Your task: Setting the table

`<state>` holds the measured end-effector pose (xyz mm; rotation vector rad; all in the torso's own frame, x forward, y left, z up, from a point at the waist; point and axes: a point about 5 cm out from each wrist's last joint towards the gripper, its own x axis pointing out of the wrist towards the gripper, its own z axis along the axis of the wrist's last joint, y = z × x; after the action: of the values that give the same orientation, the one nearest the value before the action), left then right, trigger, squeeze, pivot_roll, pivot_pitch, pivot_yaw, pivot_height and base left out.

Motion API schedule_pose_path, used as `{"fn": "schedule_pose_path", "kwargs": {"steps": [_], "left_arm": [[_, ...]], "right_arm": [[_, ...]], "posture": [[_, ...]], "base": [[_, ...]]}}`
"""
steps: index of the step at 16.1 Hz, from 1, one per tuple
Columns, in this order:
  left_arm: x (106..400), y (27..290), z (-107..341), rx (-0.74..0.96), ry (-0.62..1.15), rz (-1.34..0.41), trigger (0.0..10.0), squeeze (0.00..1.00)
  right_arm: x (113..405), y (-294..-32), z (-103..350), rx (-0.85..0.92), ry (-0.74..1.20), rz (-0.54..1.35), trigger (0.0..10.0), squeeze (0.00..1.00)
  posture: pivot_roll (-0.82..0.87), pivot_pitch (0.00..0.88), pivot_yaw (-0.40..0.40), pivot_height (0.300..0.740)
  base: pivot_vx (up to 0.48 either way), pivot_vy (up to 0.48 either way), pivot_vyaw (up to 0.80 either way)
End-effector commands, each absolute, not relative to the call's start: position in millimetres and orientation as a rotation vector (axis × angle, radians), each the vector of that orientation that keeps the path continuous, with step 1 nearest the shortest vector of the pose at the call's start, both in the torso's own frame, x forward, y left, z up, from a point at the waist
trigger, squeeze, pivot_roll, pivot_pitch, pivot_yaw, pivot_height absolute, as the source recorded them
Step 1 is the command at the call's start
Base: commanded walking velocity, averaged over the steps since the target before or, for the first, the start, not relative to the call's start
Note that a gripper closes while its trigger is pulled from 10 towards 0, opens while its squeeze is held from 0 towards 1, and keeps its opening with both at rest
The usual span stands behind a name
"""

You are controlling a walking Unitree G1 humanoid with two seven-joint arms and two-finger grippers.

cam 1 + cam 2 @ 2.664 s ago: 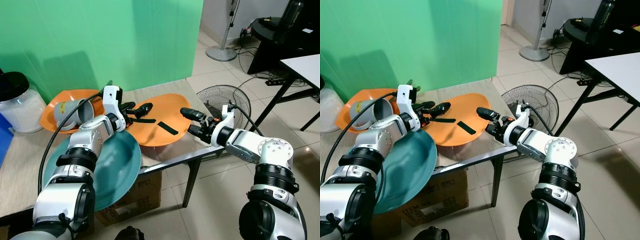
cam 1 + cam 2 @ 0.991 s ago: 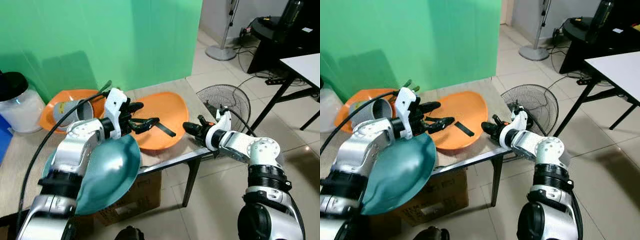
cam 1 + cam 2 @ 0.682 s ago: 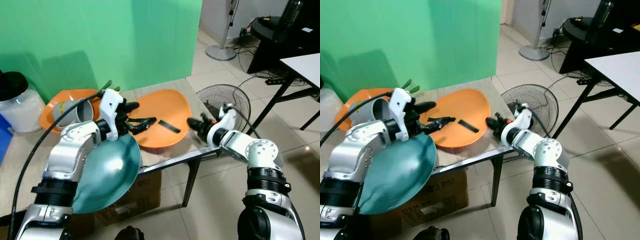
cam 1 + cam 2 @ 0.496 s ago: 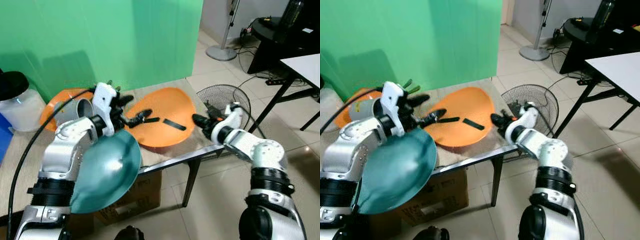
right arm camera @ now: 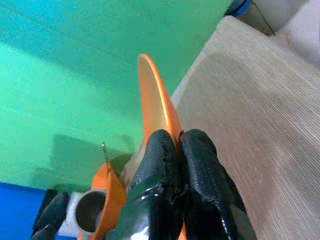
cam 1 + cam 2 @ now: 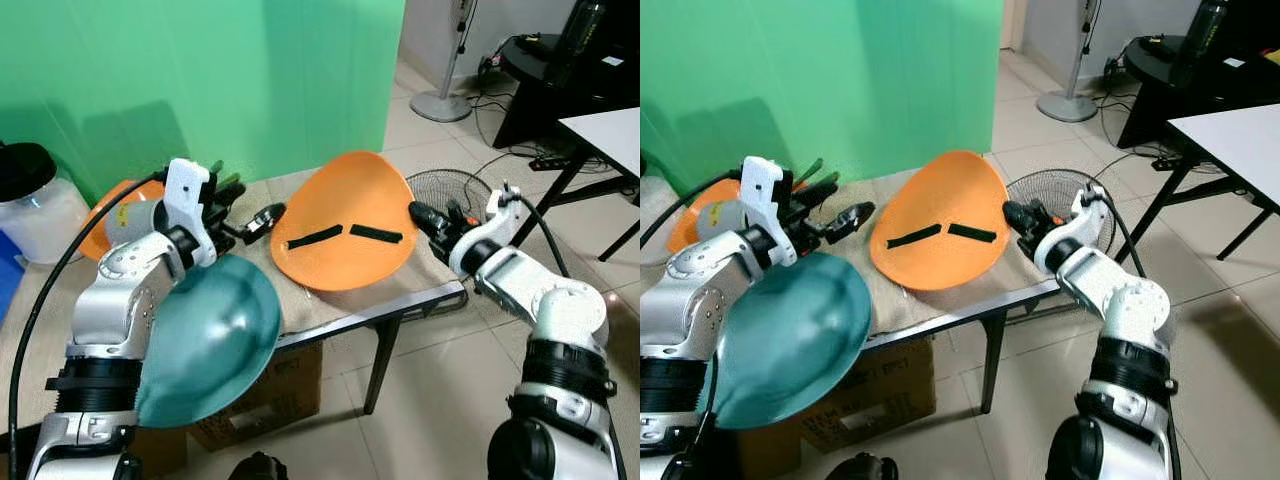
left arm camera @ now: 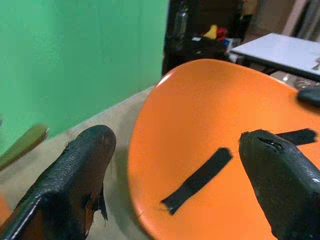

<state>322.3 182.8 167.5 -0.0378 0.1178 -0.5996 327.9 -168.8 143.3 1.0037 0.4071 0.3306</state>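
Orange plate point(image 6: 352, 235) stood tilted on tabletop point(image 6: 300, 305), two black tape strips (no readable writing) | right gripper point(image 6: 424, 220) pinched its rim | left gripper point(image 6: 255, 222) spread wide, empty, beside plate.

No readable text, brand, number or sign showing anywhere. Cardboard box point(image 6: 290, 385) under table point(image 6: 420, 300) carrying faint dark print, too small to read. Metal cup point(image 6: 128, 222) at 10 o'clock bearing small yellow mark, illegible. Two black strips on orange plate point(image 6: 352, 236) carrying no lettering.
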Motion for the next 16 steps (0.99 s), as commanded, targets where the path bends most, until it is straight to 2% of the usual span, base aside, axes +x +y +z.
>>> {"fn": "schedule_pose_path", "kwargs": {"steps": [1, 4, 5, 6, 10, 11, 16], "left_arm": [[322.2, 187.1, 160.6, -0.032, 0.159, -0.574, 10.0, 0.00], [324.6, 192.8, 133.3, -0.044, 0.269, -0.534, 10.0, 0.00], [328.3, 197.3, 118.4, -0.070, 0.324, -0.510, 10.0, 0.76], [332.5, 199.3, 111.0, -0.091, 0.350, -0.497, 10.0, 1.00], [354.4, 187.4, 108.2, -0.115, 0.357, -0.475, 10.0, 1.00], [360.4, 176.4, 110.6, -0.162, 0.341, -0.527, 10.0, 0.00], [363.8, 160.3, 103.1, -0.175, 0.437, -0.616, 10.0, 0.00]], "right_arm": [[327.6, -165.4, 150.8, 1.005, 0.374, 0.364, 0.0, 0.00], [325.4, -164.5, 141.3, 1.001, 0.408, 0.335, 0.0, 0.00], [324.8, -166.3, 139.9, 1.009, 0.406, 0.331, 0.0, 0.00], [324.5, -167.7, 139.1, 1.012, 0.406, 0.330, 0.0, 0.00], [323.7, -169.3, 141.6, 1.025, 0.385, 0.372, 0.0, 0.00], [322.3, -170.8, 143.3, 1.034, 0.367, 0.386, 0.0, 0.00], [320.0, -172.2, 155.3, 1.045, 0.300, 0.436, 0.0, 0.00]], "posture": [[0.05, 0.000, 0.047, 0.740], [0.07, 0.000, 0.046, 0.740], [0.07, 0.000, 0.045, 0.740], [0.07, 0.000, 0.041, 0.740], [0.06, 0.000, 0.036, 0.740], [0.05, 0.000, 0.037, 0.740], [0.04, 0.000, 0.046, 0.740]], "base": [[0.000, 0.000, 0.00], [0.000, 0.000, 0.00], [0.000, 0.000, 0.00], [0.000, 0.000, 0.00], [0.000, 0.000, 0.00], [0.000, 0.000, 0.00], [0.000, 0.000, 0.00]]}}
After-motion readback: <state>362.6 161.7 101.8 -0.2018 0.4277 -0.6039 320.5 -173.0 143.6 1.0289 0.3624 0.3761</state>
